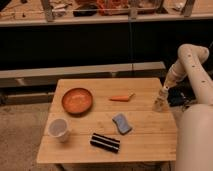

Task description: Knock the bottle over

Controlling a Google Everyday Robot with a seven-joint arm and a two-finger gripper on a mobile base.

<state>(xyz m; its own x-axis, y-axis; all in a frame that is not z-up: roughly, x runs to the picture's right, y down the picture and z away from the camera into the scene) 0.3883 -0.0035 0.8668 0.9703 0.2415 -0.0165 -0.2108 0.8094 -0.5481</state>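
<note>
Tool (164, 91) is at the right edge of the surface (145, 136), with the arm reaching in from the right. I cannot tell whether it is released or clenched. The bottle (159, 104) stands upright just below the tool; I cannot tell whether they touch. Carrot (121, 98) lies left of the tool, orange bowl (77, 100) farther left. Blue sponge (121, 123) sits left and nearer the camera, black striped block (105, 142) past it. Clear cup (59, 130) is farthest from the tool.

We have one view, high and fairly near, looking down across the table (145, 135) toward the shelf (75, 71) behind. The gripper (163, 92) hangs at the table's right edge.
</note>
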